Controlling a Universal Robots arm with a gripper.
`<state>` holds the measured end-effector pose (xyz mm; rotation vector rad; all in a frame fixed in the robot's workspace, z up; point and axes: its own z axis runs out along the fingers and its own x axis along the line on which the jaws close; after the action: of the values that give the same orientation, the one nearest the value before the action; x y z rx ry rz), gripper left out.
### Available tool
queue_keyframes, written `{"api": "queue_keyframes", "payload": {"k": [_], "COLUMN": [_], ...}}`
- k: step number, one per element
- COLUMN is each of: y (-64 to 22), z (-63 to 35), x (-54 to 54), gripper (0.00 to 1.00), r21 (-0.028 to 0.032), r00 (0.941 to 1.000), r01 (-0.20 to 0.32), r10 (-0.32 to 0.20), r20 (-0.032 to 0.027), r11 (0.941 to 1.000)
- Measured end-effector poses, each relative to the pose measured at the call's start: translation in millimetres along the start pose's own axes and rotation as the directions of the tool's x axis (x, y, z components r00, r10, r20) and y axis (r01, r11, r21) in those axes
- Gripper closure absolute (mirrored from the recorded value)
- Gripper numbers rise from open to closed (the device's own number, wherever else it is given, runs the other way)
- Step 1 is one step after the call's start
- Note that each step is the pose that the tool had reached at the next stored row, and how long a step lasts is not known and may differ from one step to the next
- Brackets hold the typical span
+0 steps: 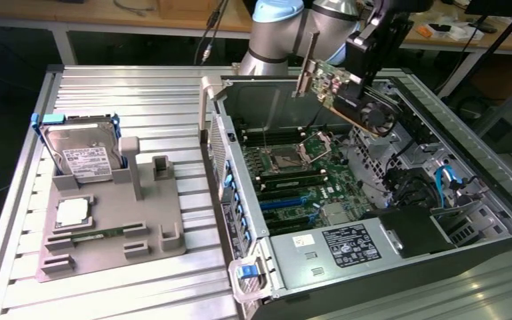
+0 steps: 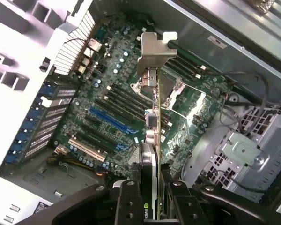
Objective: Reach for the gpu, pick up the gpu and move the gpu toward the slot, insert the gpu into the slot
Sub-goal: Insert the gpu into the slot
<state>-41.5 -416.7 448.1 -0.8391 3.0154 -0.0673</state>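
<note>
The gpu [image 1: 349,93], a green card with a black fan shroud and a silver end bracket, hangs tilted in the air above the open computer case [image 1: 238,220]. My gripper [image 1: 373,57] is shut on its upper edge. In the wrist view I see the gpu [image 2: 153,136] edge-on, bracket farthest from me, with my gripper [image 2: 151,201] clamped on it by a finger [image 2: 127,202] on each side. The slot [image 2: 110,123], a long blue socket on the green motherboard [image 2: 107,70], lies below and to one side of the card. The slot [image 1: 283,200] also shows in the exterior view, well below the card.
Black memory sockets [image 2: 119,101] and the square metal CPU socket [image 1: 289,159] sit by the slot. A labelled power supply [image 1: 345,243] fills the case's near end, with drive cages and cables [image 1: 443,180] beside it. A hard drive [image 1: 83,153] stands in a grey fixture [image 1: 114,227] at the exterior view's left.
</note>
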Motion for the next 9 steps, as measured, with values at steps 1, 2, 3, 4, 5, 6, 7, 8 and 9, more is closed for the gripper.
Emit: {"api": "queue_keyframes", "payload": {"k": [1, 2, 3, 4, 5, 6, 7, 8, 9], "y": [-0.4, -1.2, -2.3, -4.1, -5.1, -6.1, -6.6, -6.8, -7.1], "z": [0.2, 0.7, 1.3, 2.7, 3.6, 4.9, 5.9, 6.8, 7.9], "x": [-0.7, -2.1, -3.8, -7.0, -8.6, -10.4, -11.3, -11.8, -12.3], "gripper": [0.73, 0.73, 0.73, 0.73, 0.73, 0.73, 0.73, 0.73, 0.73], "r21": [-0.0078, -0.0165, -0.0218, -0.0283, -0.0314, -0.0349, -0.0372, -0.0389, -0.0406], "r00": [0.9999, 0.9996, 0.9993, 0.9988, 0.9985, 0.998, 0.9975, 0.9969, 0.996], "r01": [0.003, 0.006, 0.009, 0.015, 0.02, 0.028, 0.037, 0.047, 0.059], "r10": [-0.003, -0.007, -0.01, -0.017, -0.022, -0.03, -0.039, -0.05, -0.062], "r20": [-0.0129, -0.0271, -0.0356, -0.0459, -0.0505, -0.0555, -0.0589, -0.0615, -0.0643], "r11": [1.0, 0.9998, 0.9997, 0.9995, 0.9993, 0.999, 0.9986, 0.9981, 0.9974]}}
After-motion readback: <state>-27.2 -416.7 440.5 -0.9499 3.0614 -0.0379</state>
